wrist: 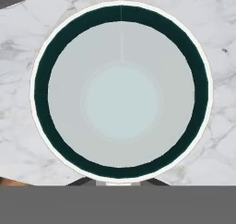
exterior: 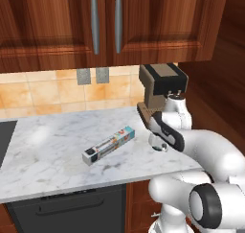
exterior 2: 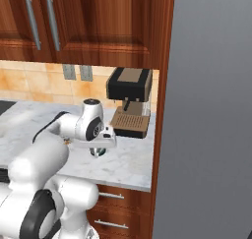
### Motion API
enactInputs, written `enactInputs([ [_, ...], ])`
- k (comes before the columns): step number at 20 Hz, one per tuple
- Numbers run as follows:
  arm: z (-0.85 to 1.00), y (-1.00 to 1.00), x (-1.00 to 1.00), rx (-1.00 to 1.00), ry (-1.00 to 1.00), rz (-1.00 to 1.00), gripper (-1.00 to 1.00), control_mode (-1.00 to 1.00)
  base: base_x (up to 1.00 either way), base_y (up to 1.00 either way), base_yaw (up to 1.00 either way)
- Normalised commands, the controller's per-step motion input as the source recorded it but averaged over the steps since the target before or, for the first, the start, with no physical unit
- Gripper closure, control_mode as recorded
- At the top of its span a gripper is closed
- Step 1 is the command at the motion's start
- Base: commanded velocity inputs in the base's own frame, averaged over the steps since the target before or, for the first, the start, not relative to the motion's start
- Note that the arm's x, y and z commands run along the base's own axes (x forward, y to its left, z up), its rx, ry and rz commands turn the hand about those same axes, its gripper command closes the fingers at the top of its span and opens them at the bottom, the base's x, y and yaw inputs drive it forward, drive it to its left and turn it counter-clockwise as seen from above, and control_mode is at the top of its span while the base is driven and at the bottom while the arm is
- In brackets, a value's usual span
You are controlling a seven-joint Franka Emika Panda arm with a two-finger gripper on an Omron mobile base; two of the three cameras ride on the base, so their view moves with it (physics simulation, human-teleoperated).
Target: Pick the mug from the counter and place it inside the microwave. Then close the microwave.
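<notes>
Now in the pick step: fingers [wrist: 120, 184] clamped on the mug [wrist: 120, 91] handle, mug on the surface [exterior: 57, 145]. Next: lift straight up, clear of the coffee machine [exterior: 161, 86].

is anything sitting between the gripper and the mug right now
No, nothing visible does. The hand view looks straight down into the mug, with its rim at the gripper's fingertips. The gripper is right down at it on the counter, beside the coffee machine.

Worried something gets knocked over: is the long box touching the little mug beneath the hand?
Apart. The left base view shows a strip of bare marble counter between the box and the mug.
</notes>
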Motion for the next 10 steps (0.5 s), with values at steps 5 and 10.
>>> enactInputs([
  [5,0.84,0.00,-0.32,0.00,0.00,0.00,1.00,-1.00,0.00,0.00,0.00],
  [10,0.72,0.04,-0.26,0.00,-0.01,-0.05,1.00,-1.00,0.00,0.00,0.00],
])
